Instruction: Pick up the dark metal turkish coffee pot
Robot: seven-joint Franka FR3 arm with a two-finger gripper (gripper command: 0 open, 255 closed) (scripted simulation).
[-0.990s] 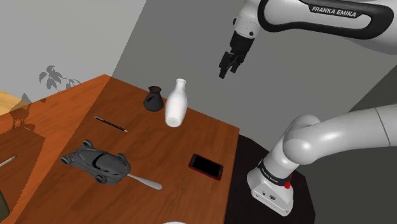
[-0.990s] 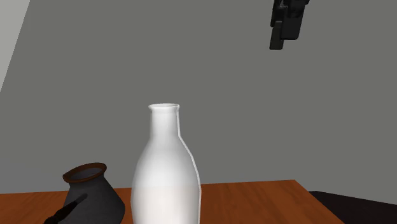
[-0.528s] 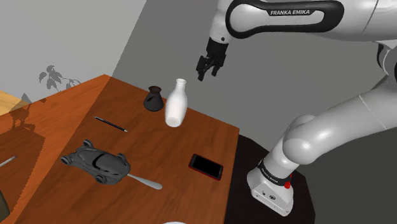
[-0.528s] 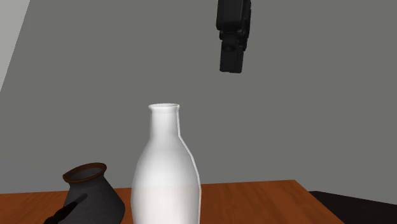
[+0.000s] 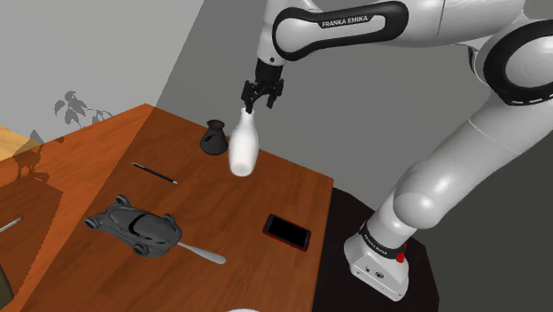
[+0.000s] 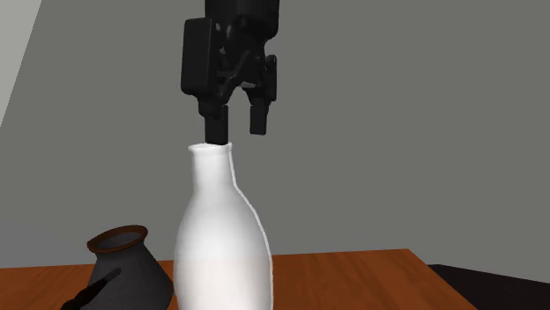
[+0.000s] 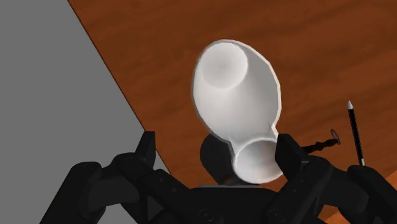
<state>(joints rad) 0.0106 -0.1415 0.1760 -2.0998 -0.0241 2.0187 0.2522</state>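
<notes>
The dark turkish coffee pot (image 5: 213, 137) stands near the far edge of the wooden table (image 5: 80, 168), with its rim and handle low in the second exterior view (image 6: 123, 264). Right beside it stands a white bottle (image 5: 243, 149), large in the second exterior view (image 6: 220, 238). My gripper (image 5: 256, 104) hangs open just above the bottle's mouth (image 6: 236, 128), and one fingertip (image 6: 214, 134) reaches its rim. In the wrist view the bottle (image 7: 238, 95) lies between the open gripper (image 7: 216, 153) and the table. The pot (image 7: 213, 159) shows dark behind the bottle's neck. Nothing is held.
A thin pen (image 5: 155, 173), a grey toy car (image 5: 133, 226), a spoon (image 5: 202, 254) and a black phone (image 5: 286, 231) lie on the table nearer the camera. A grey wall rises just behind the pot and bottle. The stand (image 5: 381, 266) sits beyond the table's right edge.
The gripper has swung toward the shoulder view's left and come down over the bottle. The bottle's mouth has shifted toward the second exterior view's left. The pot has not moved.
</notes>
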